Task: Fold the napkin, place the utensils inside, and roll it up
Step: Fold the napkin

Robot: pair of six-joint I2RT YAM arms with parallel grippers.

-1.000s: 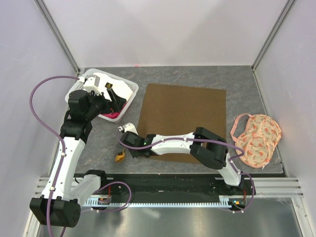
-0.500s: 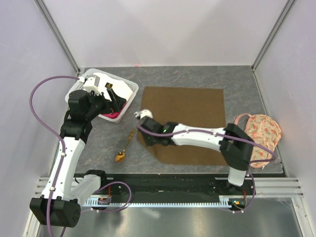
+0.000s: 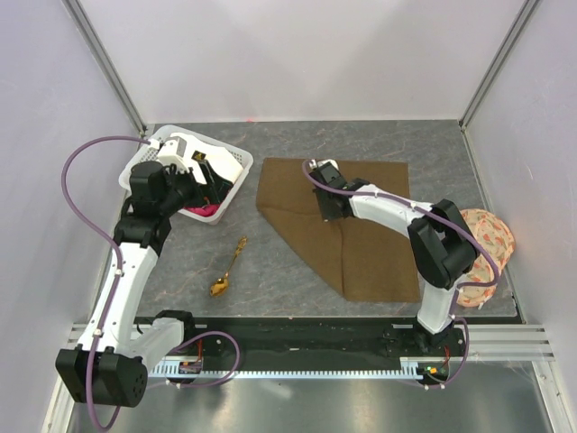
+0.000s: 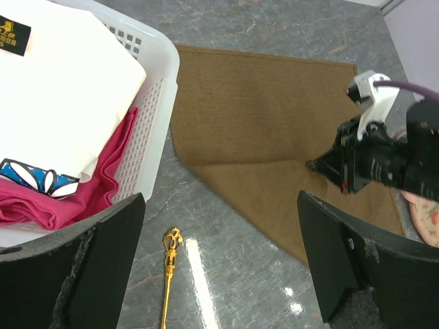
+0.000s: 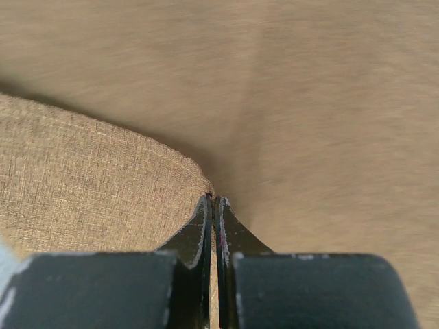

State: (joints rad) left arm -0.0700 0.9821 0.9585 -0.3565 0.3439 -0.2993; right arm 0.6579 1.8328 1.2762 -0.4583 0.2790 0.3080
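Note:
The olive-brown napkin (image 3: 365, 234) lies on the grey table, its near-left part folded over along a diagonal. My right gripper (image 3: 326, 209) is shut on the napkin's lifted corner (image 5: 82, 178), above the cloth's far middle; the jaws (image 5: 213, 200) pinch the fabric edge between them. The left wrist view shows that gripper (image 4: 317, 164) from the side, over the napkin (image 4: 260, 103). The gold spoon (image 3: 229, 269) lies bare on the table left of the napkin. My left gripper (image 4: 219, 264) hangs open above the basket's right side, holding nothing.
A white basket (image 3: 238, 159) at the far left holds a white cloth (image 3: 191, 150) and pink fabric (image 3: 204, 212). A peach floral fabric piece (image 3: 487, 236) lies at the right edge. Walls close in on three sides.
My right gripper has carried the napkin's near-left corner away from me and to the right, folding the cloth over itself. The spoon is now uncovered by the arm. The left arm barely moved.

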